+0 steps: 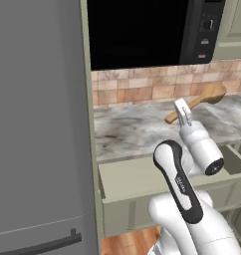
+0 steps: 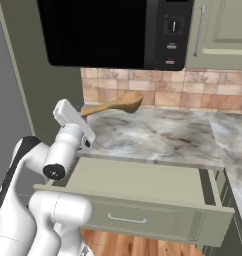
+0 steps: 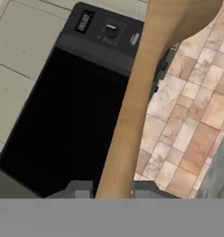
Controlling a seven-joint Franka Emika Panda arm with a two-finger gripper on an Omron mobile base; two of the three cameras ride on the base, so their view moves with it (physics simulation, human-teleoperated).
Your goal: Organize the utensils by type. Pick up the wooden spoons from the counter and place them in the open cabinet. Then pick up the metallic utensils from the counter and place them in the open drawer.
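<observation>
An orange-brown wooden spoon (image 3: 132,106) runs up from between my two fingertips (image 3: 79,189), so my gripper (image 3: 113,190) is shut on its handle end. From the left base, the spoon (image 1: 204,97) hangs slightly above the marbled counter (image 1: 132,132) with its bowl toward the tiled backsplash, and the gripper (image 1: 178,115) holds its near end. In the right base view the spoon (image 2: 115,106) and gripper (image 2: 78,114) sit over the counter (image 2: 163,135). The olive-green drawer (image 1: 142,179) (image 2: 143,187) stands pulled open below. The metallic utensils and the open cabinet are out of view.
A black microwave (image 1: 142,30) (image 2: 103,30) (image 3: 72,106) hangs just above the spoon. A grey-green wall cabinet door (image 2: 223,30) is to its right. A tall grey fridge (image 1: 38,124) bounds the left. My arm (image 1: 182,184) reaches over the drawer.
</observation>
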